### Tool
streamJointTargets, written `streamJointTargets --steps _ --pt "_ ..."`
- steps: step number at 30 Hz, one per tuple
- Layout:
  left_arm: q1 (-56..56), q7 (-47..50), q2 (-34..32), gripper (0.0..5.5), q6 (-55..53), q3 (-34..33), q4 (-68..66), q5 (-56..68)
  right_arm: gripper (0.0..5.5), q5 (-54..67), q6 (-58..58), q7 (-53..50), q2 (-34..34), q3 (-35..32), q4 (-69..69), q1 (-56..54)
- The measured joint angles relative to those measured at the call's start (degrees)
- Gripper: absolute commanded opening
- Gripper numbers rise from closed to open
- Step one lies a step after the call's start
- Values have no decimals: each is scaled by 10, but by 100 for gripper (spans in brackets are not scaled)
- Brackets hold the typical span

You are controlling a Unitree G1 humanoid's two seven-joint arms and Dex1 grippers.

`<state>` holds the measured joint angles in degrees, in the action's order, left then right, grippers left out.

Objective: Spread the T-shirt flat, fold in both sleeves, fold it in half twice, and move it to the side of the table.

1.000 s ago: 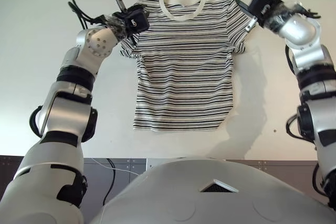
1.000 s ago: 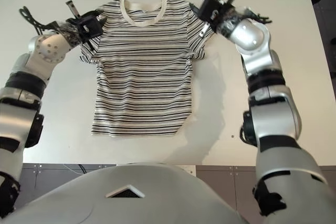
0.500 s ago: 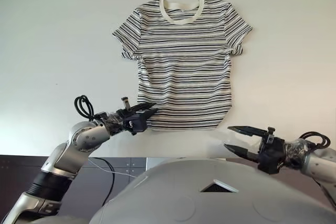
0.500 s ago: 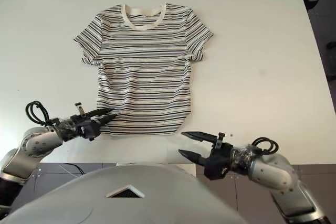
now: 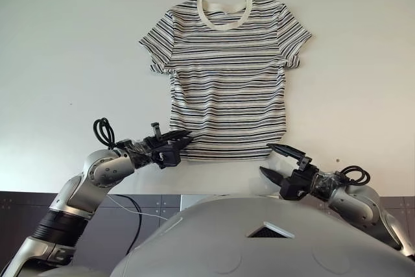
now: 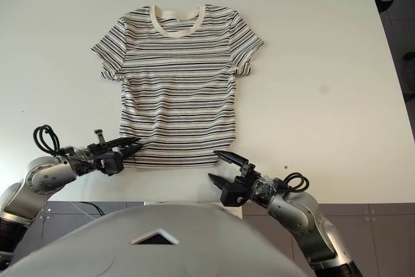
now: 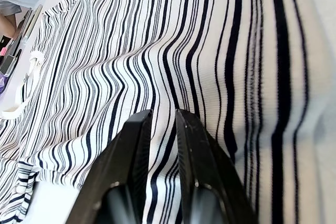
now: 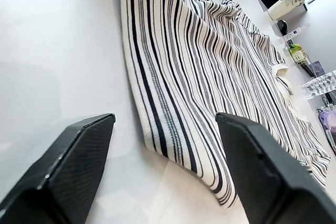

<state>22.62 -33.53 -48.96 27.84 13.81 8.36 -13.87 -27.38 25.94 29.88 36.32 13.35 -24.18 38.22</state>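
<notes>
A striped T-shirt (image 5: 227, 76) with a white collar lies face up on the white table (image 5: 78, 43), sleeves spread out. My left gripper (image 5: 183, 137) is at the hem's near left corner. Its fingers (image 7: 137, 129) are shut on the T-shirt (image 7: 157, 35), and the stripes pucker toward the fingertips. My right gripper (image 5: 266, 158) hovers open just off the hem's near right corner, close to the table's front edge. In the right wrist view its fingers (image 8: 73, 166) frame the hem corner of the T-shirt (image 8: 199, 51), apart from the cloth.
The table's front edge (image 5: 97, 191) runs just behind both grippers, with cables (image 5: 133, 209) hanging below it. Bare tabletop (image 6: 337, 63) lies to both sides of the shirt. A bottle and glassware (image 8: 302, 56) stand beyond the far end.
One second ago both grippers were up at the sleeves; they came down to the hem. In the last half second the right gripper moved in toward the hem's right corner; the left stayed.
</notes>
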Motion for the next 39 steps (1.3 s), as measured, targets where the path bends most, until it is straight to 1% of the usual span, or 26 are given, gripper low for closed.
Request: streamJointTargets --steps 4,11,14,17,21,26,29,32,34,37,39 --pt "-21 -15 -3 84 13 0 -16 -1 350 4 -23 -7 -16 12 8 -23" --pt "-36 -21 -12 84 45 1 -45 -9 350 -41 -23 -62 -26 31 26 -44" --pt "-41 -21 -18 84 56 1 -56 -11 350 -63 -2 -86 -12 26 39 -51" --pt "-44 -20 -19 84 66 1 -66 -13 350 -83 34 -119 26 8 56 -58" --pt "-53 -20 -20 84 79 1 -81 -13 350 -100 55 -155 28 7 75 -61" --pt "-63 -20 -23 84 89 3 -96 -13 350 -103 29 -180 -19 18 93 -82" --pt "-70 -20 -24 84 93 6 -102 -13 350 -111 -4 -205 -80 40 121 -112" --pt "-73 -20 -26 84 94 11 -104 -13 350 -115 -11 -233 -95 46 136 -120" --pt "-74 -20 -26 84 94 11 -104 -13 350 -117 -10 -247 -90 33 139 -117" --pt "-70 -13 -29 84 94 10 -104 -13 350 -140 15 -272 -38 -15 113 -96" --pt "-66 -5 -29 84 94 9 -104 -14 350 -150 42 -283 -18 -39 69 -92"
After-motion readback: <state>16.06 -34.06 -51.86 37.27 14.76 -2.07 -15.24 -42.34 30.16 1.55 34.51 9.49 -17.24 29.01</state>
